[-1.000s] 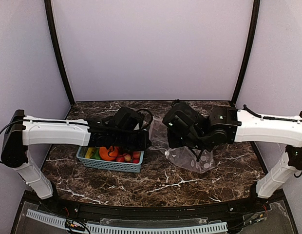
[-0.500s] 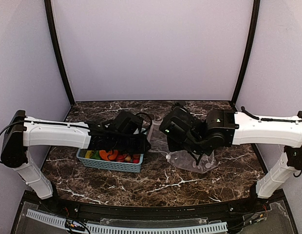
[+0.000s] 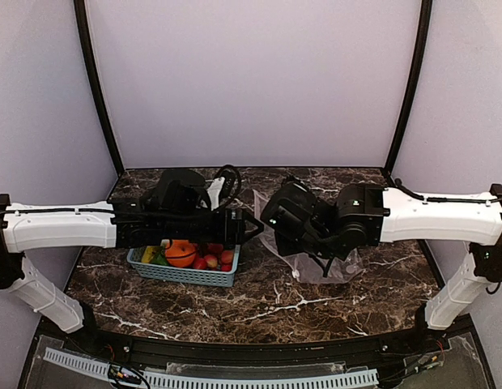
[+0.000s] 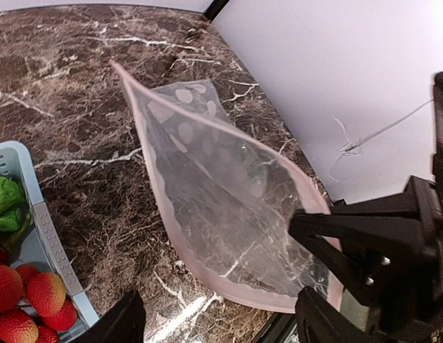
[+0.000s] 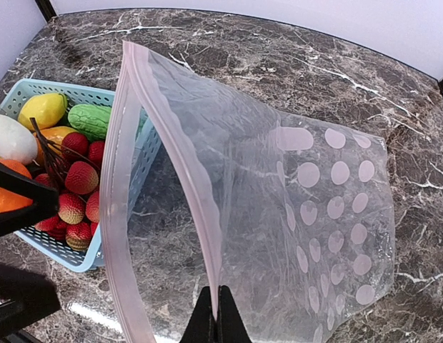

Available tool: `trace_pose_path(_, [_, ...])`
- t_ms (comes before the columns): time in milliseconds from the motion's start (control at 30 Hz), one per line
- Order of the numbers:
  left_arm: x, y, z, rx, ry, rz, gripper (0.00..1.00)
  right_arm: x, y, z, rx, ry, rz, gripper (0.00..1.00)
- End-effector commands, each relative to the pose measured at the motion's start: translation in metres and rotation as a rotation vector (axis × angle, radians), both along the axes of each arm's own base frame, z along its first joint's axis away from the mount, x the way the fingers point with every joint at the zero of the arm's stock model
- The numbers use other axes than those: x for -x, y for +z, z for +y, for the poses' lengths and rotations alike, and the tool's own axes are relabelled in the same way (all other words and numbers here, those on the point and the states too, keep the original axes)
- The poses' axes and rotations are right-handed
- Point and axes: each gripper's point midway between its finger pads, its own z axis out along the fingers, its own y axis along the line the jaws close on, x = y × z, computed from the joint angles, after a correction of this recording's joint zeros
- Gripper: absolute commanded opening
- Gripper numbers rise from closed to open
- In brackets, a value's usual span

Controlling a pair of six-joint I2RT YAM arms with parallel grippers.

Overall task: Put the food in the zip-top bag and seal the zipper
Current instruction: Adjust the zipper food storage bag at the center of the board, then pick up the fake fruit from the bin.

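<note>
The zip-top bag [image 5: 307,200], clear with pale dots, lies on the marble with its mouth lifted and gaping toward the basket. My right gripper [image 5: 218,318] is shut on the upper lip of the mouth, right on the pink zipper [image 5: 196,179]. The lower lip [image 5: 116,214] curves down beside the basket. My left gripper [image 4: 221,325] is open, holds nothing and hovers just in front of the bag's mouth [image 4: 229,207]. The food sits in the basket: lychees [image 5: 80,179], a green cucumber [image 5: 89,120], a yellow pepper [image 5: 43,108], a white radish [image 5: 11,137] and an orange [image 3: 180,253].
The light blue lattice basket [image 3: 186,274] stands left of the bag, under my left forearm. Both wrists meet close together over the table's middle [image 3: 263,223]. Purple walls close in the back and sides.
My left gripper has gone from shut to open, and its arm has drawn back to the left. The right gripper has shifted slightly left with the bag's lip.
</note>
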Motion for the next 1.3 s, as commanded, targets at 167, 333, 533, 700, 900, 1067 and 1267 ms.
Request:
trace_pose_path(167, [0.019, 0.011, 0.059, -0.096, 0.054, -0.04, 0.86, 0.002, 0.004, 0.006, -0.018, 0.0, 0.005, 0.0])
trace_pose_path(333, [0.016, 0.007, 0.116, -0.228, 0.196, -0.048, 0.98, 0.001, 0.005, 0.008, -0.015, 0.005, 0.0, 0.0])
trace_pose_path(533, [0.011, -0.029, 0.165, -0.286, 0.285, 0.079, 0.99, 0.001, 0.005, 0.012, -0.007, 0.014, 0.0, 0.0])
trace_pose_path(700, [0.008, -0.049, 0.192, -0.409, 0.363, 0.095, 0.99, 0.001, 0.004, 0.012, -0.006, 0.016, 0.002, 0.0])
trace_pose_path(900, [0.008, -0.072, 0.195, -0.432, 0.36, 0.134, 0.99, 0.001, 0.004, 0.012, -0.003, 0.017, 0.002, 0.0])
trace_pose_path(1067, [0.008, -0.088, 0.194, -0.451, 0.359, 0.165, 0.99, 0.001, 0.003, 0.012, -0.003, 0.019, 0.005, 0.0])
trace_pose_path(1267, [0.003, -0.095, 0.185, -0.419, 0.344, 0.176, 0.99, 0.002, 0.003, 0.011, -0.001, 0.022, 0.006, 0.0])
